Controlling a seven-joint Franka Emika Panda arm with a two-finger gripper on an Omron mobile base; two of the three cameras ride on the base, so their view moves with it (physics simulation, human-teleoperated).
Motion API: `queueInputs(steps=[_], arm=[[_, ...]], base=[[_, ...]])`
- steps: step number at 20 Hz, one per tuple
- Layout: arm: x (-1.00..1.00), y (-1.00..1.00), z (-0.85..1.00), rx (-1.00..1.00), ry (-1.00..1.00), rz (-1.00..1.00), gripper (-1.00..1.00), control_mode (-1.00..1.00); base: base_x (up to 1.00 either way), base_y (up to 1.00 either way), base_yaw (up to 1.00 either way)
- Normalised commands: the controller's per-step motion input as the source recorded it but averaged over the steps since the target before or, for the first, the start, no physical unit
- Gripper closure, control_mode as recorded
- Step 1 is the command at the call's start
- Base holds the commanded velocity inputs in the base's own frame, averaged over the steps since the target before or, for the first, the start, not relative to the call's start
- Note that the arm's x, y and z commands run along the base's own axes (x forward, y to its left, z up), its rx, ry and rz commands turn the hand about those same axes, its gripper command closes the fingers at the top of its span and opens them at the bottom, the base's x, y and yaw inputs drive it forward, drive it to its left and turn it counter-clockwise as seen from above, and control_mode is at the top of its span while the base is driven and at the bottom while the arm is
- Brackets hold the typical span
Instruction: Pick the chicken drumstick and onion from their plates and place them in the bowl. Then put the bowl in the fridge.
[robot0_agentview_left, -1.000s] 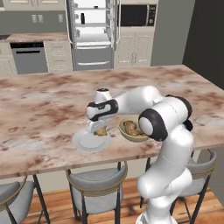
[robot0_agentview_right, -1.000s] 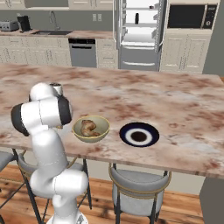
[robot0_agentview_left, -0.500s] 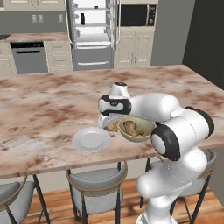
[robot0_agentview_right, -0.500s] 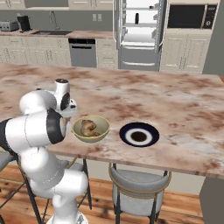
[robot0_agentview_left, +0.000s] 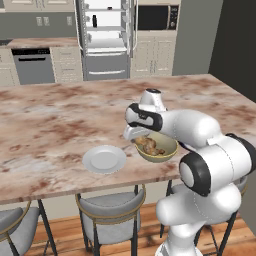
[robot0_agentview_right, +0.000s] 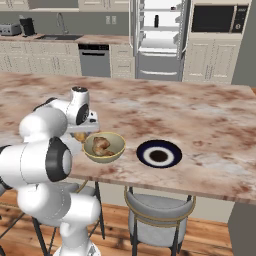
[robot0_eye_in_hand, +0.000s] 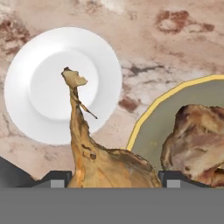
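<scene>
Right now the end effector is clamping the onion between its two dark tips, which are standing wide around the fat base. The onion's thin dried stalk is pointing away from the hand and, in the hand view, is crossing in front of the white plate. The plate itself is lying bare on the counter.

From the left base view, the end effector is hanging over the far left edge of the bowl, just beside the white plate. The chicken drumstick is already lying inside the bowl (a lumpy brown piece against the pale yellowish inside).

From the right base view, the end effector is showing a bit of the onion under it, at the bowl's left rim. The chicken drumstick is sitting in the middle of the bowl. A dark plate is resting on the counter to the right of the bowl, apart from it.

Beyond the counter, the fridge is standing with both doors swung wide, its white shelves showing.
</scene>
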Motion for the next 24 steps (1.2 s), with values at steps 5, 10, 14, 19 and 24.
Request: queueInputs(steps=[5,10,14,19,24], arm=[[0.13,-0.56,0.05,0.0,0.06,-0.14,1.0,-1.0],[0.28,-0.47,-0.03,-0.01,0.01,-0.18,1.0,-1.0],[0.35,-0.43,-0.09,-0.05,0.0,-0.11,1.0,-1.0],[0.28,-0.44,-0.19,-0.1,0.02,-0.1,1.0,-1.0],[0.08,-0.36,-0.3,-0.1,0.09,-0.13,1.0,-1.0]], base=[[0.0,0.0,0.0],[0.0,0.0,0.0],[0.0,0.0,0.0],[0.0,0.0,0.0],[0.0,0.0,0.0]])
